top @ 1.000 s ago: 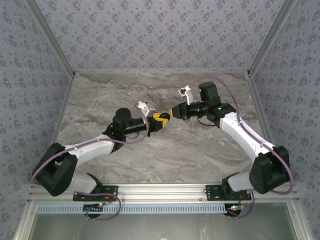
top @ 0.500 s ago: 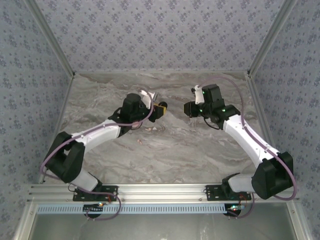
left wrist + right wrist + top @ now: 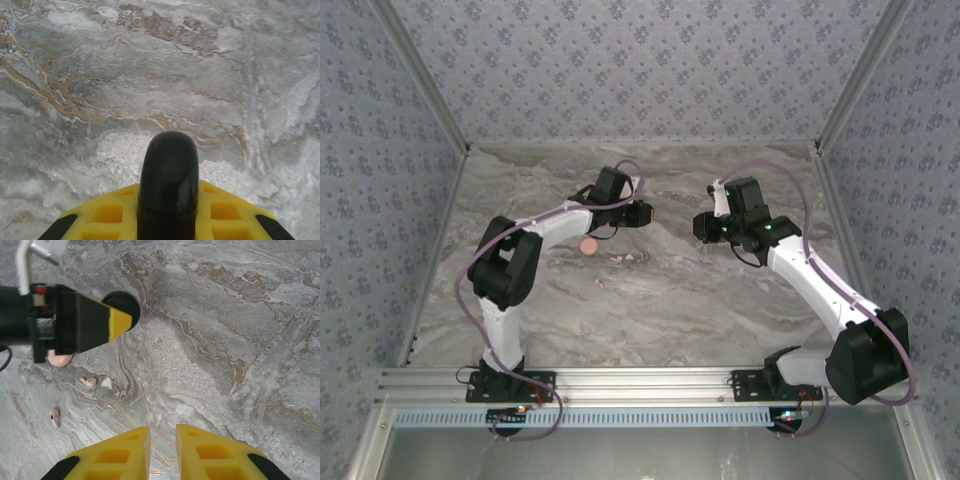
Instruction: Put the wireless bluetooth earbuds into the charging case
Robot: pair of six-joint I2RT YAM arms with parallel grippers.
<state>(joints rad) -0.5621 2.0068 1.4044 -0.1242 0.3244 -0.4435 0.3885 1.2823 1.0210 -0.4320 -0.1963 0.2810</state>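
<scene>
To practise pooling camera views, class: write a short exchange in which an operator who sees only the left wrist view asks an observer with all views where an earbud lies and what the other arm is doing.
Operator: My left gripper clamps a black case over bare table. Any earbud nearby?
Observer: Yes, a pink earbud lies loose on the table, near a pink disc.
Operator: And the right gripper?
Observer: The right gripper hovers over the table, slightly open and empty.
</scene>
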